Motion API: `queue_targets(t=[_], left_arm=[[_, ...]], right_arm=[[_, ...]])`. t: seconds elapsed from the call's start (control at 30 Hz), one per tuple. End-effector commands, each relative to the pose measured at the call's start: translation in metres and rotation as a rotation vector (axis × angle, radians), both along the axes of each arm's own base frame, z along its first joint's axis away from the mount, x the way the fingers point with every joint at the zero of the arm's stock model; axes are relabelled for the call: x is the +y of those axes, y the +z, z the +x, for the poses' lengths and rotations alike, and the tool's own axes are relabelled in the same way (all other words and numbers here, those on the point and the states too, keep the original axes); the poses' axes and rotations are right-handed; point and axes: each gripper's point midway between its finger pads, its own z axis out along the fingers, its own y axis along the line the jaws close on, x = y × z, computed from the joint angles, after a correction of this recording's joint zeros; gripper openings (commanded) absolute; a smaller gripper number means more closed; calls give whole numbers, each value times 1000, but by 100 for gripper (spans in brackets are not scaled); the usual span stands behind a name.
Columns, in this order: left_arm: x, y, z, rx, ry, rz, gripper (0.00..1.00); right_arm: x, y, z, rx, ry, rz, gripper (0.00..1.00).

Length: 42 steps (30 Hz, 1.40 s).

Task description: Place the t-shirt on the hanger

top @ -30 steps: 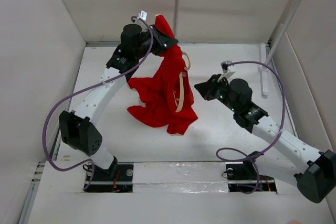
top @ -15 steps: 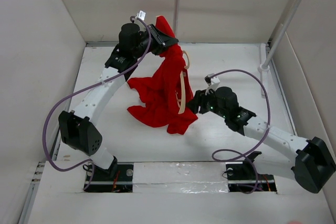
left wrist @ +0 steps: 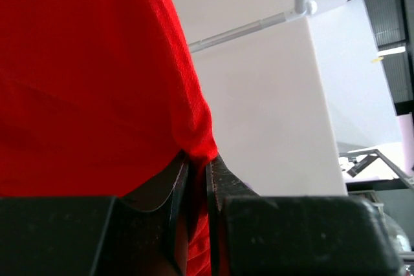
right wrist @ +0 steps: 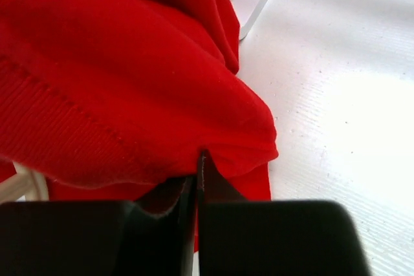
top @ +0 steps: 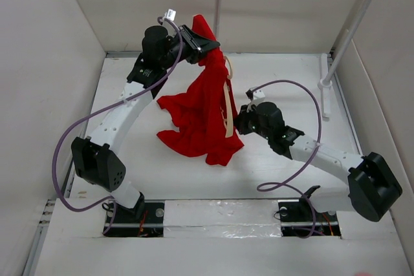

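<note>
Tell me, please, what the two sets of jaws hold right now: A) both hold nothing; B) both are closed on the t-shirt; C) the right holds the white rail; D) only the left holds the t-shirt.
D: only the left wrist view shows the red t-shirt pinched between closed jaws.

Hanger mostly hidden
Only a pale strip of hanger [top: 227,105] shows at the t-shirt's [top: 200,117] 3 o'clock edge; right claw's [top: 238,123] tips vanish there.
</note>
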Motion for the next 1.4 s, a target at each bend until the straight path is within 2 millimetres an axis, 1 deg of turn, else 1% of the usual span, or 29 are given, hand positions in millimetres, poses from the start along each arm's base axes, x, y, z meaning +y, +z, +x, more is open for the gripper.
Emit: queue_targets(t=[0.0,0.07,0.1,0.17,0.23,0.3,0.33,0.4,0.43,0.5,0.57,0.63,0.7,0.73,0.77,0.83,0.87,0.93,0.97,1.0,1.07,1.1,1.13,1.17,1.23,1.27,1.3,1.33,1.37], left_arm=[[14,76,-19,-189,-6,-146,0],[19,86,-16,-197,16,-187,0],[24,97,-14,-233,27,-220,0],[28,106,-10,-247,30,-269,0],[34,130,-11,-291,36,-346,0],[37,144,-8,-326,52,-377,0],[45,158,-6,-363,86,-393,0],[49,165,1,-390,120,-406,0],[52,170,4,-406,141,-422,0],[54,171,12,-423,171,-432,0],[55,166,23,-410,191,-467,0],[58,175,25,-443,199,-511,0],[57,171,36,-446,218,-505,0],[60,171,41,-451,233,-490,0],[59,172,43,-465,239,-471,0],[55,163,44,-472,229,-416,0],[52,155,43,-460,218,-397,0],[48,137,40,-437,195,-352,0],[47,119,38,-396,189,-332,0],[43,92,38,-350,167,-301,0],[39,77,26,-318,139,-276,0],[33,66,20,-293,119,-260,0],[27,55,13,-273,88,-246,0],[27,37,8,-235,81,-232,0],[24,20,-4,-201,53,-224,0],[24,2,-10,-157,43,-220,0],[25,0,-14,-157,34,-230,0],[28,-7,-17,-140,24,-232,0],[26,-19,-21,-110,4,-230,0]], right_arm=[[9,33,5,-50,1,39,0],[10,25,-8,-16,15,49,0],[12,22,-17,-2,31,54,0],[11,7,-36,50,67,48,0],[9,-6,-49,103,70,36,0],[7,-15,-67,144,85,34,0],[6,-15,-70,151,90,38,0],[4,-16,-80,164,100,39,0],[3,-21,-87,183,114,16,0],[1,-21,-94,195,121,1,0],[9,-18,-101,189,162,13,0],[14,-22,-105,225,181,-31,0],[17,-29,-116,264,213,-81,0],[23,-17,-118,252,230,-72,0],[25,-14,-123,258,244,-76,0],[20,2,-129,274,244,-61,0],[22,20,-128,257,240,-31,0],[19,41,-126,234,209,6,0],[21,69,-122,193,203,45,0],[19,77,-120,187,192,39,0],[24,98,-117,166,206,50,0],[33,110,-111,160,211,54,0],[37,109,-112,176,226,42,0],[41,108,-111,185,240,35,0],[51,95,-109,228,262,-1,0],[53,88,-107,243,261,-18,0],[54,79,-107,263,262,-37,0],[53,64,-109,302,264,-74,10],[54,62,-111,310,278,-80,16]])
